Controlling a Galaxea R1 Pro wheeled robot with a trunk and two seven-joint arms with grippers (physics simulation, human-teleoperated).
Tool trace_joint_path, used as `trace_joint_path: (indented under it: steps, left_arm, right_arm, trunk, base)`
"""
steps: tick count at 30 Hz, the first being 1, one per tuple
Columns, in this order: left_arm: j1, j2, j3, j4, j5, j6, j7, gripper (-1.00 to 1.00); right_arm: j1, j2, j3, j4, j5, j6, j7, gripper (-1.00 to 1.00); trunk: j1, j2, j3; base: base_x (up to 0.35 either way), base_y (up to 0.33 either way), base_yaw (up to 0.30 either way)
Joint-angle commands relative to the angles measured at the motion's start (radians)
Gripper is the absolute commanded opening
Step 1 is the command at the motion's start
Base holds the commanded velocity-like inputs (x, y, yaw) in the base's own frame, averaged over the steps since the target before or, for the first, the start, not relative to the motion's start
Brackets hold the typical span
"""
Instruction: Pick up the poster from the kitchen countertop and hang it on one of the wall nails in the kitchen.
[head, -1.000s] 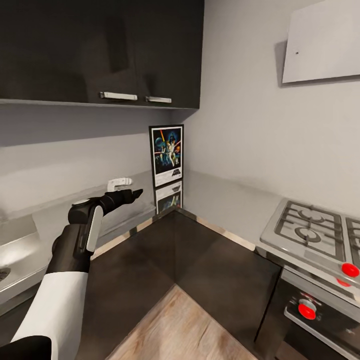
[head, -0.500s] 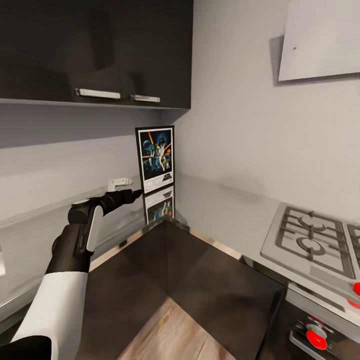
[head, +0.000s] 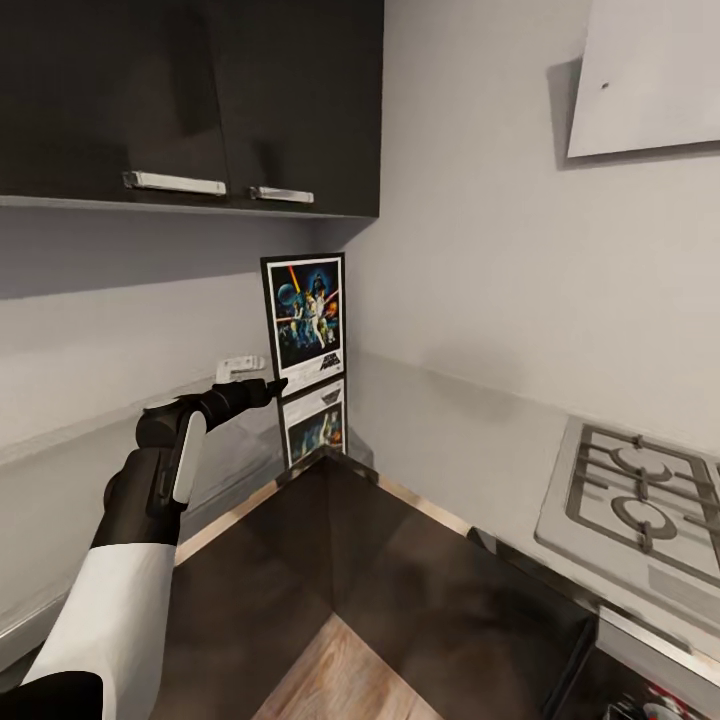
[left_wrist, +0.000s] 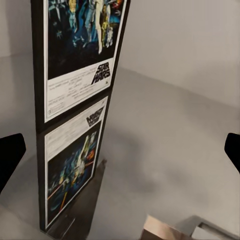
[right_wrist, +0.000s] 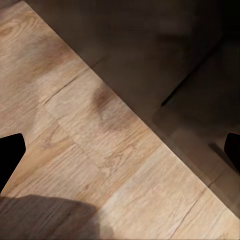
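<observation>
Lighting's even and soft, you've got no hard glare. Wall cabinets (head: 190, 100) cast a broad shadow on the left wall; the hood (head: 650, 80) shadows the right wall. The kitchen countertop (head: 450, 590) is mirror-glossy, reflecting the poster (head: 304, 315). Renders are slightly soft. Right wrist view is dim, with shadow over the wood floor (right_wrist: 90, 150).

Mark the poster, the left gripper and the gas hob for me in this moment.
poster (head: 305, 314): head view, middle of its artwork.
left gripper (head: 275, 385): head view, at the fingertips beside the poster's lower left corner.
gas hob (head: 640, 500): head view, on its grate.
</observation>
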Motion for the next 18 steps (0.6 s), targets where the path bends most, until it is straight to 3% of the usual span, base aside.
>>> trace_joint_path:
  steps: [1, 18]
  left_arm:
    - [-0.001, -0.001, 0.003, -0.001, 0.005, 0.007, -0.002, 1.00]
    - [-0.001, -0.001, 0.004, 0.001, 0.005, 0.007, -0.002, 1.00]
  right_arm:
    - [-0.001, 0.000, 0.001, 0.001, 0.009, -0.002, -0.007, 1.00]
    - [-0.001, 0.006, 0.001, 0.003, 0.009, 0.000, -0.007, 1.00]
  trunk:
    - [0.000, -0.001, -0.001]
    - [0.000, -0.001, -0.001]
  base:
    - [0.043, 0.004, -0.001]
    - [0.061, 0.000, 0.000]
